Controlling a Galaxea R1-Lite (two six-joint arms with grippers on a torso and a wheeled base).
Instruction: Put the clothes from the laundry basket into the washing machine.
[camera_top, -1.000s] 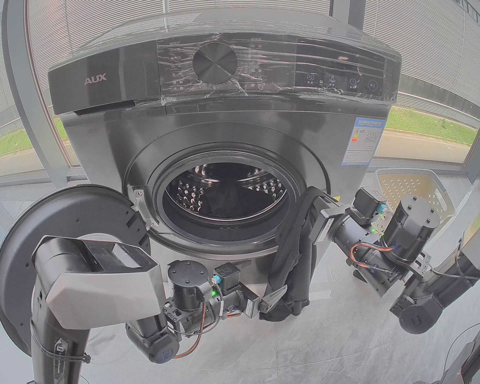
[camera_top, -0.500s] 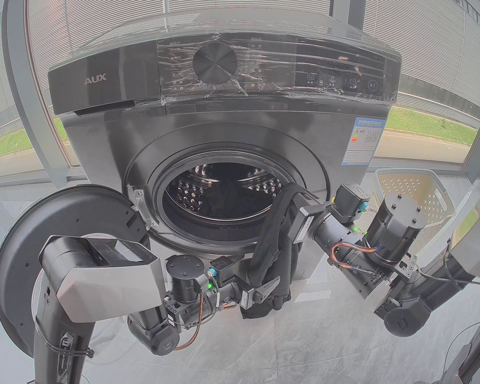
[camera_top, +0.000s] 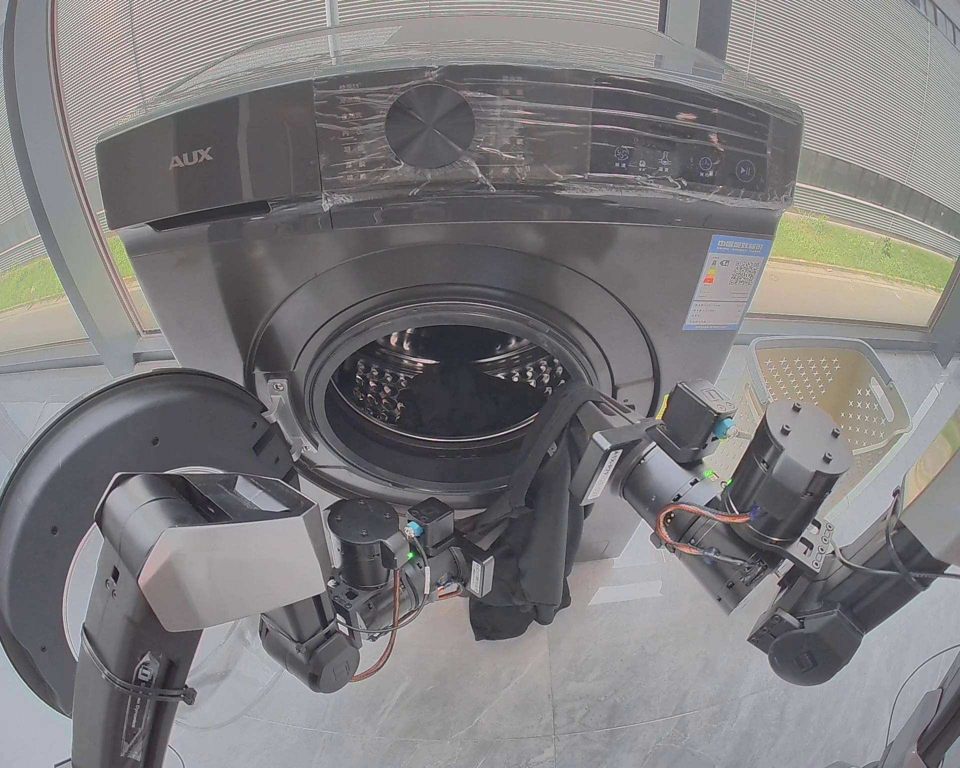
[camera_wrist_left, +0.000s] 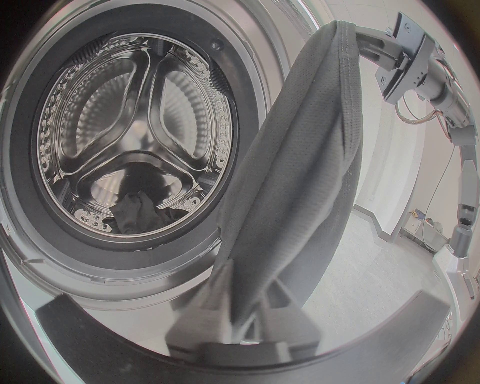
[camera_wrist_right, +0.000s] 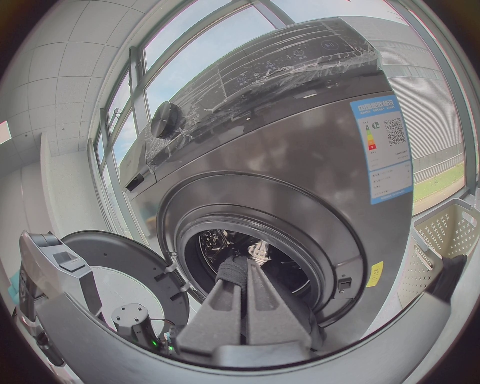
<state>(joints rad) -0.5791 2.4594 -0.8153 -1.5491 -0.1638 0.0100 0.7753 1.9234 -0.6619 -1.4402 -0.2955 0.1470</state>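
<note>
— Where's the dark garment (camera_top: 545, 520) just now?

— Hanging in front of the washing machine (camera_top: 440, 260), at the lower right of its round opening. Its top edge lies against the rim there; the rest droops towards the floor (camera_top: 640, 680).

— And who has it?

— Both. The right claw (camera_top: 580, 415) is clenched on the top edge, just at the right of the opening. The left claw (camera_wrist_left: 245, 305) is lower and nearer, below the opening, with its fingers (camera_wrist_left: 212, 300) closed on the cloth's lower part.

— The door?

— The door (camera_top: 130, 440) stands swung wide open at the left. The drum (camera_wrist_left: 135, 130) is open to view, with a crumpled dark piece of clothing (camera_wrist_left: 135, 212) lying at its bottom.

— The laundry basket?

— The laundry basket (camera_top: 880, 380) is pale and perforated, on the floor at the far right beside the machine. The right wrist view shows something dark (camera_wrist_right: 450, 275) in it, but I can't tell what.
</note>
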